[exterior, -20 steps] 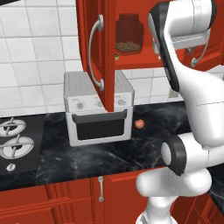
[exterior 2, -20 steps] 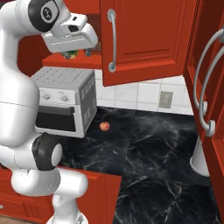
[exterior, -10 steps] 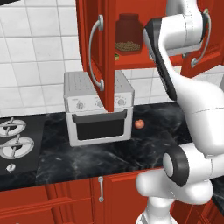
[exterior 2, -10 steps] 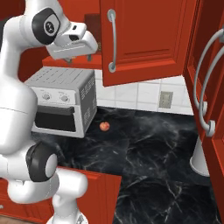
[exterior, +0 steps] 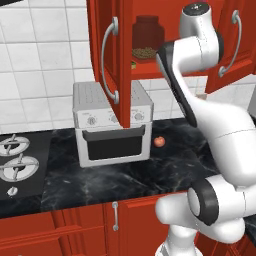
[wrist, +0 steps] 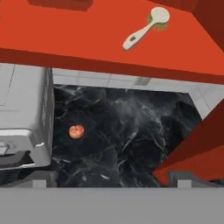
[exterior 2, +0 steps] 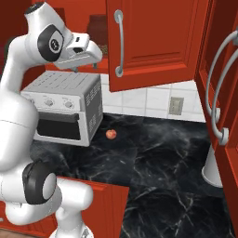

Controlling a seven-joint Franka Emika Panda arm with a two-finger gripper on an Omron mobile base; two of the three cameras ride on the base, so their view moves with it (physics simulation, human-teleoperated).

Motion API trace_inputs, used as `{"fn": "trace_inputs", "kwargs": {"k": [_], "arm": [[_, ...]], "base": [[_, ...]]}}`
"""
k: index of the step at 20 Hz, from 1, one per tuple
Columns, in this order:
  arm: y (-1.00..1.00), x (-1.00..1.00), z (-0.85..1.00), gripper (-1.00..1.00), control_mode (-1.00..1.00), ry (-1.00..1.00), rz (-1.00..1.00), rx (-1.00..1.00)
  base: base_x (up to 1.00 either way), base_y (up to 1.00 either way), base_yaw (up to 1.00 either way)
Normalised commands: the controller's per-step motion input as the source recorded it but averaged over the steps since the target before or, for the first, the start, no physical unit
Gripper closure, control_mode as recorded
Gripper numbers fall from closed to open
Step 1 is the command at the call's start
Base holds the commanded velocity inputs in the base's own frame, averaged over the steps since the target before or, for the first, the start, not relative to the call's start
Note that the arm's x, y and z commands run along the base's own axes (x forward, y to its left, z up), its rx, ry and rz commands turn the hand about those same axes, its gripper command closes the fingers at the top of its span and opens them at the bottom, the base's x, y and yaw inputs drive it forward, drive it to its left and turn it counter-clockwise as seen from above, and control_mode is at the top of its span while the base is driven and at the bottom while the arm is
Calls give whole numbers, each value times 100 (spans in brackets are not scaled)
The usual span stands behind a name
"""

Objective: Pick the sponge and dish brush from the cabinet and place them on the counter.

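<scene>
You have the long glossy black marble counter [exterior: 165, 165] with faint white veins running under everything, and above it the glossy red wall cabinet [exterior 2: 153, 37] stands with its panelled doors swung open, long curved silver handles showing. On the counter sits a boxy silver toaster oven [exterior: 112, 125] with a dark glass door, and just beside its right side lies a small round red-orange fruit [wrist: 76, 131]. At the far left you can see the black stovetop [exterior: 20, 165] with silver burners. A dark brown jar [exterior: 148, 33] stands on the red inner shelf. The white-handled dish brush [wrist: 146, 27] lies flat on that same shelf. Your gripper [exterior 2: 83, 58] hangs at shelf height in front of the cabinet, its jaws spread wide and holding nothing.
</scene>
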Motion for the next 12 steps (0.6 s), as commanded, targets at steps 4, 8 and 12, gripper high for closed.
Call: {"fn": "trace_inputs", "kwargs": {"k": [4,8,12], "arm": [[1,44,-9,-100,-100,12,5,-8],[-2,34,3,-100,-100,19,2,-9],[-1,10,0,-100,-100,15,-1,-18]], "base": [[0,0,0],[0,0,0],[0,0,0]]}}
